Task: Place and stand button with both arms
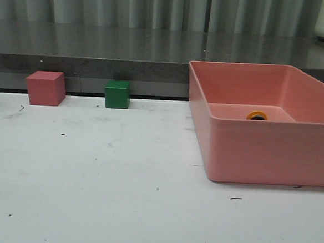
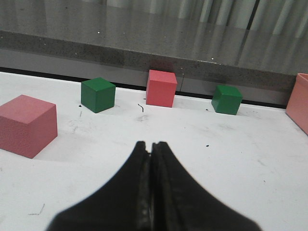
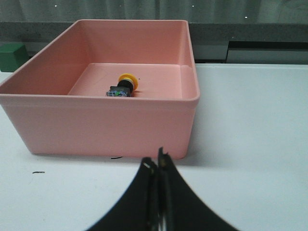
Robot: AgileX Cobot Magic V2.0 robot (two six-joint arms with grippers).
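On white table point(image 1: 90, 194), pink bin point(image 1: 259, 156) before grey curtains point(image 1: 159, 7).

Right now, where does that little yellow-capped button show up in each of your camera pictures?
Front view: button on the pink bin's floor, only its cap showing above the wall.
Left wrist view: not in it.
Right wrist view: button lying on its side in the bin.
Shared landmark: the pink bin.

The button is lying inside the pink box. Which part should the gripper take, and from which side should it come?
Probably the black body of the button, between the yellow cap and the clear base. It lies on its side on the floor of the pink box, so the walls block a sideways approach; the right gripper, now shut, should open and descend from above, fingers straddling the body.
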